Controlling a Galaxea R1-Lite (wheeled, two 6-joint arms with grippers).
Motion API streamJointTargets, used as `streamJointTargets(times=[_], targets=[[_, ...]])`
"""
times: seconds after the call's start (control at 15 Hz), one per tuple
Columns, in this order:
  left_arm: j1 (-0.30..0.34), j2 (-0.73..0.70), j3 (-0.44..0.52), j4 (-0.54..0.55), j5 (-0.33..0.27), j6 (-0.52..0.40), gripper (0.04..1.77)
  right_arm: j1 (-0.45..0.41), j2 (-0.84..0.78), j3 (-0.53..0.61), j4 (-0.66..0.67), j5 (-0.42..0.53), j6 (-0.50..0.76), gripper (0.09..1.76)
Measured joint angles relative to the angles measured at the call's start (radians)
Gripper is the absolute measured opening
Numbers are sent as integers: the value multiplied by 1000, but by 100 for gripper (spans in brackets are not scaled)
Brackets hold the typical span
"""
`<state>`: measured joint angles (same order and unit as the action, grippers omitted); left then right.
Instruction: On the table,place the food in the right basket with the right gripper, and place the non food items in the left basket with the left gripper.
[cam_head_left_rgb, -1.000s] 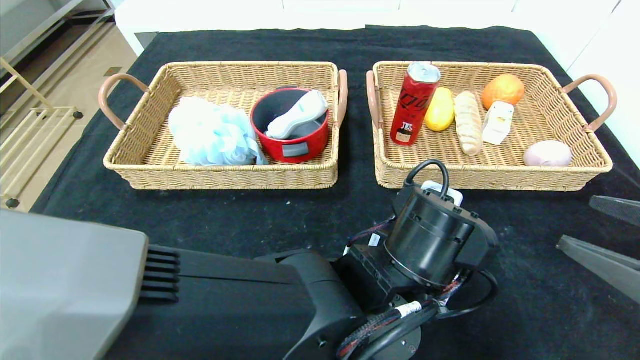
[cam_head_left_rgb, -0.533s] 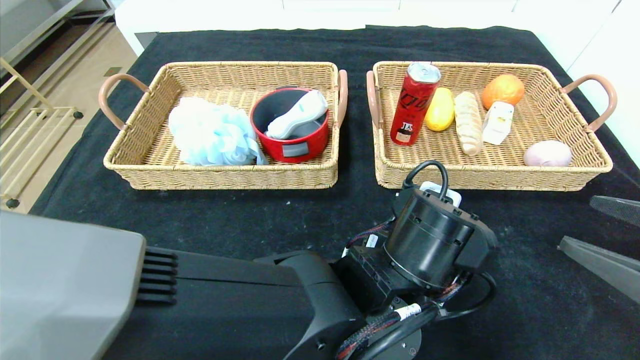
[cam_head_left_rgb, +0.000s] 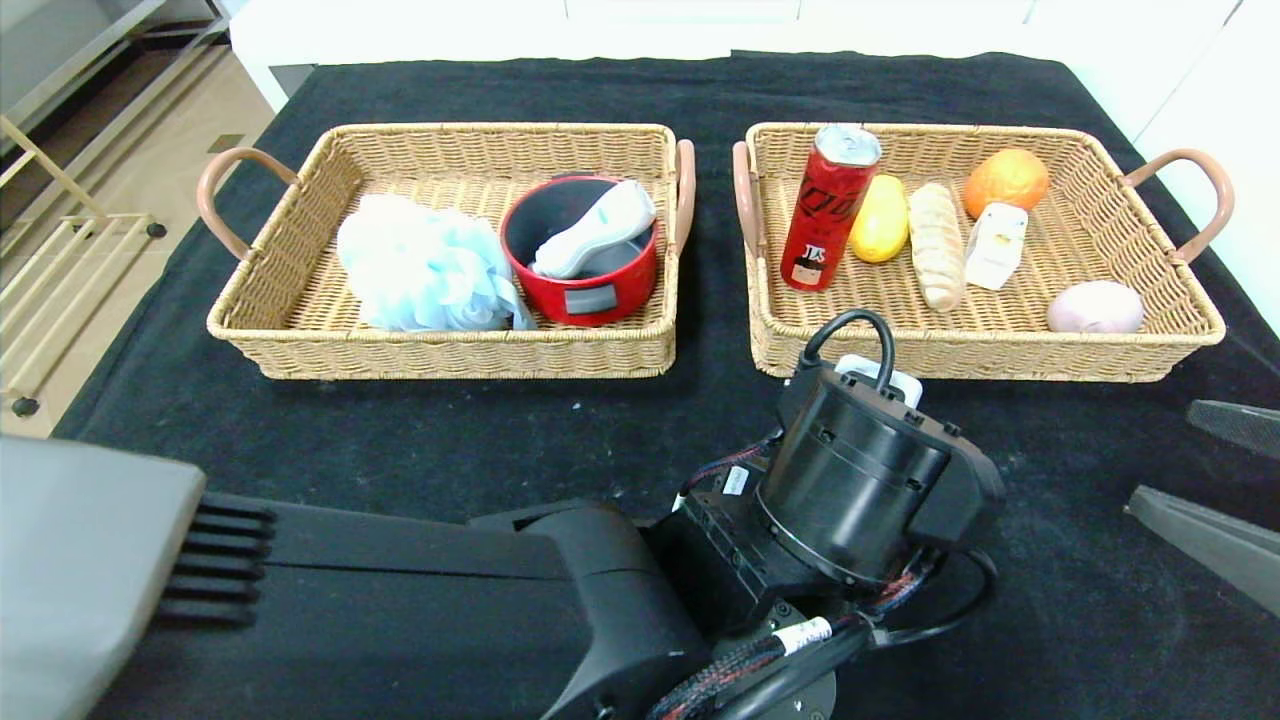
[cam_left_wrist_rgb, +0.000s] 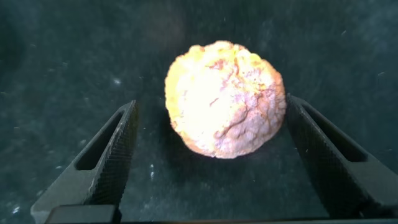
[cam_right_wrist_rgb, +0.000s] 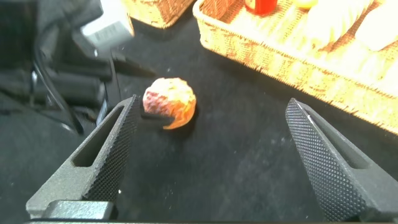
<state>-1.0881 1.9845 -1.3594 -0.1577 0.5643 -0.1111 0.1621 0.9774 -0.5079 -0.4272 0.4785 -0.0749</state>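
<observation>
A round, crumbly orange-pink ball (cam_left_wrist_rgb: 224, 99) lies on the black cloth in front of the right basket (cam_head_left_rgb: 980, 358). It also shows in the right wrist view (cam_right_wrist_rgb: 170, 102) and is hidden under the left wrist in the head view. My left gripper (cam_left_wrist_rgb: 211, 106) points down over the ball, open, with one finger on each side. The ball sits close against one finger (cam_left_wrist_rgb: 323, 155). My left wrist (cam_head_left_rgb: 860, 480) reaches across the table's front. My right gripper (cam_right_wrist_rgb: 211, 102) is open and empty at the right edge (cam_head_left_rgb: 1160, 450), facing the ball.
The left basket (cam_head_left_rgb: 440, 350) holds a blue bath pouf (cam_head_left_rgb: 420, 265) and a red bowl (cam_head_left_rgb: 585, 255) with a white device in it. The right basket holds a red can (cam_head_left_rgb: 828, 205), a yellow fruit, a bread roll, an orange, a white carton and a pink oval.
My left arm has shifted slightly, its wrist a little farther toward the right basket. The right gripper and the baskets' contents have not moved.
</observation>
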Motion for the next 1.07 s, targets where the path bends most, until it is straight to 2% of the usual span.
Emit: streamJointTargets(times=[0.47, 0.8, 0.93, 1.07], targets=[[-3, -93, 49, -3, -1, -1, 169, 0, -4, -4, 4, 0, 0, 171], [1, -214, 123, 2, -14, 6, 170, 2, 10, -1, 17, 0, -3, 171], [10, -267, 172, 3, -35, 11, 170, 5, 21, 3, 18, 0, -4, 171], [35, -327, 234, 5, -89, 41, 170, 6, 33, 4, 18, 0, -4, 171]])
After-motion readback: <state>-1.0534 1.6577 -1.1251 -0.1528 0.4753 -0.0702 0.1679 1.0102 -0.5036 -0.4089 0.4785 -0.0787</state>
